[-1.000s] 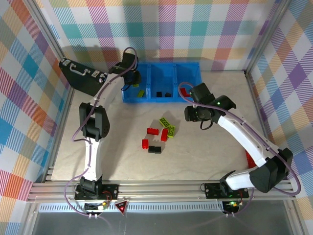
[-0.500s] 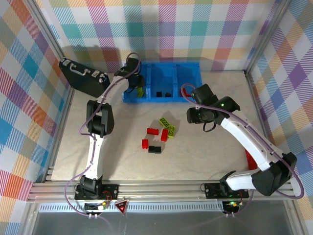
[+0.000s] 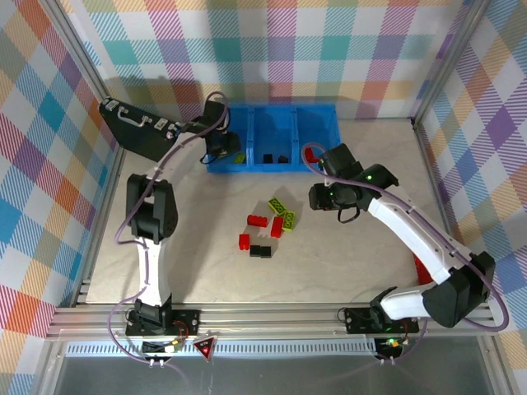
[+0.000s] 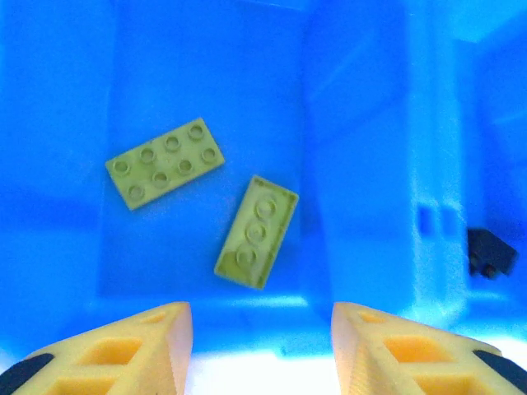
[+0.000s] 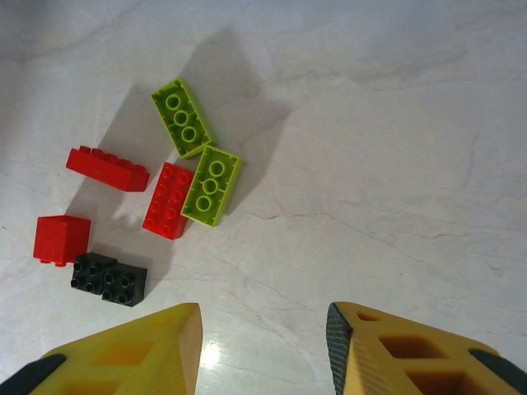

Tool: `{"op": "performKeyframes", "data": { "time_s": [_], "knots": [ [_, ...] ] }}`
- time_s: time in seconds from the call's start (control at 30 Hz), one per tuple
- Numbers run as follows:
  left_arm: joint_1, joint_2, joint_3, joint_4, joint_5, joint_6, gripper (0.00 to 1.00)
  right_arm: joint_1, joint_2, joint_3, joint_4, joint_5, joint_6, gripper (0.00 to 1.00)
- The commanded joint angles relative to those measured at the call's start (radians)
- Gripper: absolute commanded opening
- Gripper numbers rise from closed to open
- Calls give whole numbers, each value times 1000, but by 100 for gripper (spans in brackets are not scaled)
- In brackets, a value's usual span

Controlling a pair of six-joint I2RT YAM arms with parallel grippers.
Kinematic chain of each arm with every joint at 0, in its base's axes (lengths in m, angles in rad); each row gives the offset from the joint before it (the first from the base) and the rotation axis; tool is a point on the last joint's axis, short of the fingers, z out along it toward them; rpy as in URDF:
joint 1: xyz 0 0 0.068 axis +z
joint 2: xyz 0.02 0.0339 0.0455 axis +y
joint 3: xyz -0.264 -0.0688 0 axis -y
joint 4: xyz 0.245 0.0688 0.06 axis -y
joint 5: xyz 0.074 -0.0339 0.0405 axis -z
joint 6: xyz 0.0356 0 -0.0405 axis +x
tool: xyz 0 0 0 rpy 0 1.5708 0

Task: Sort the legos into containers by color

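My left gripper (image 3: 221,146) hovers over the left compartment of the blue bin (image 3: 313,115), the containers. It is open (image 4: 262,346) with nothing between its fingers. Two lime green legos (image 4: 165,163) (image 4: 257,232) lie loose on that compartment's floor. A black lego (image 4: 492,251) sits in the middle compartment. My right gripper (image 3: 323,196) is open (image 5: 263,346) above bare table, just right of the loose pile. That pile holds two lime bricks (image 5: 183,118) (image 5: 212,185), three red bricks (image 5: 169,200) (image 5: 107,168) (image 5: 62,240) and two black ones (image 5: 109,278).
A black briefcase (image 3: 140,127) lies tilted at the back left, close to the bin's left end. A red tube (image 3: 421,267) shows partly behind my right arm at the right edge. Plaid walls enclose the table on three sides.
My left gripper's jaws have opened over the left compartment, and a lime brick now lies loose below them. My right gripper has stayed about where it was.
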Motion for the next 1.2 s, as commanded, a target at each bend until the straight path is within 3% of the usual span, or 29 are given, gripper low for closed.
{"op": "performKeyframes", "data": {
  "time_s": [0.0,0.3,0.57,0.9,1.17],
  "knots": [
    [11,-165,-123,47,55,-13,48,20,44,-36,58,-67,41,46],
    [11,-490,-490,35,92,-8,48,115,189,-53,102,-72,90,45],
    [12,-651,-706,-4,46,33,48,136,319,-45,173,-22,181,45],
    [12,-758,-679,-160,-70,145,48,136,435,27,188,49,256,47],
    [12,-797,-754,-72,-15,208,49,134,514,98,201,67,305,48]
  ]
}}
